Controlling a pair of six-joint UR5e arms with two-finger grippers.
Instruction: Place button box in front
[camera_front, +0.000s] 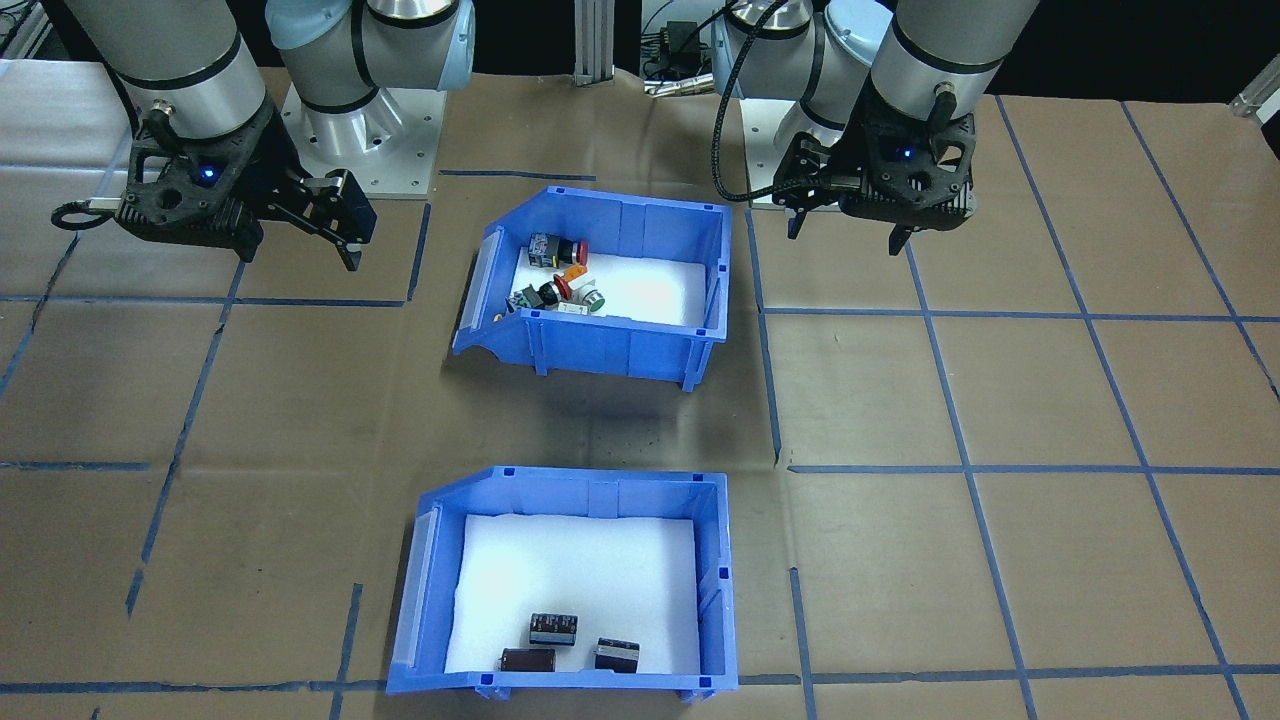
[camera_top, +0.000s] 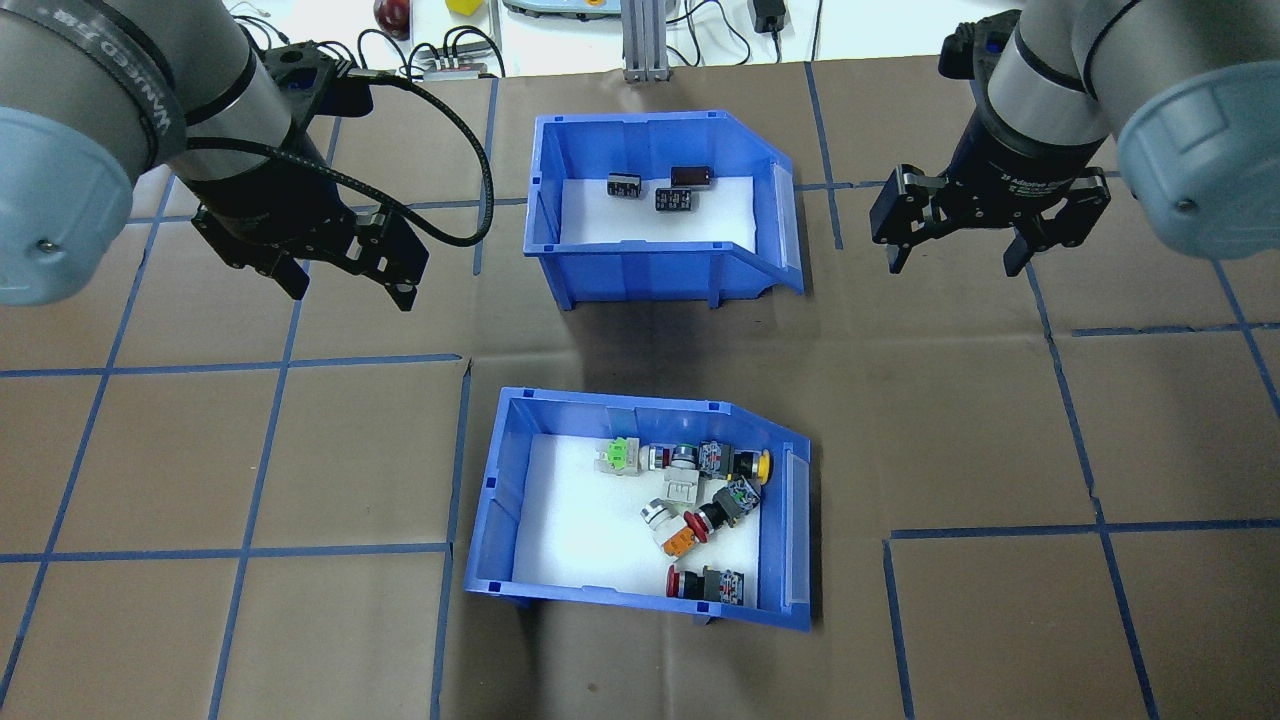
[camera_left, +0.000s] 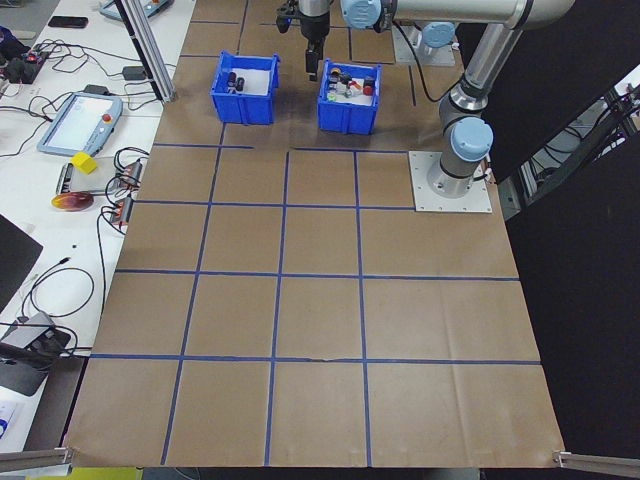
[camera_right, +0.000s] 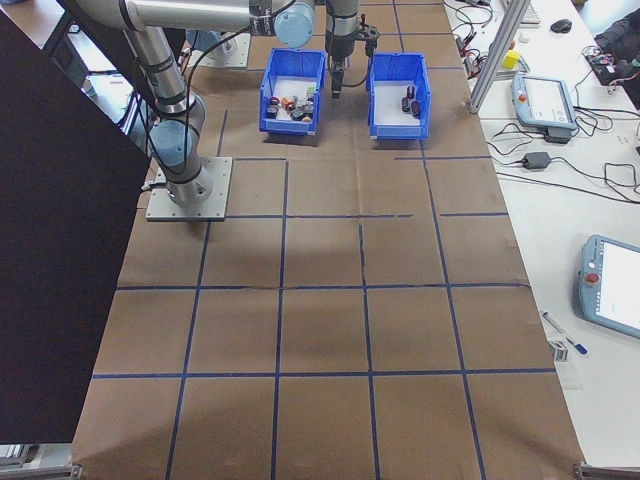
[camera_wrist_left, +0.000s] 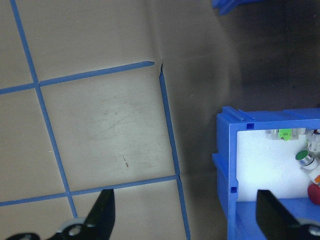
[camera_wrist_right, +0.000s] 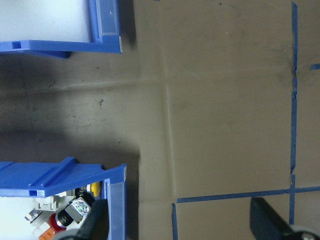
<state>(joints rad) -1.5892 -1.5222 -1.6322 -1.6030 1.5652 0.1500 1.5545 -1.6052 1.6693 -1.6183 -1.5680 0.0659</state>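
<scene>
The button box (camera_top: 497, 505) is a blue open bin with white foam and several colourful push-buttons (camera_top: 700, 500), and it stands on the table's near side, close to the robot. In the front-facing view the button box (camera_front: 620, 345) is the upper bin. My left gripper (camera_top: 350, 293) hangs open and empty above the paper, left of and beyond the box. My right gripper (camera_top: 951, 266) is open and empty too, to the right of the far bin. The left wrist view shows the box's corner (camera_wrist_left: 225, 165) at the right, between open fingers (camera_wrist_left: 102, 212).
A second blue bin (camera_top: 545, 190) holding three black blocks (camera_top: 660, 190) stands farther out, on the operators' side. Brown paper with blue tape lines (camera_top: 300, 365) covers the table. Cables and small items lie past the far edge (camera_top: 440, 60).
</scene>
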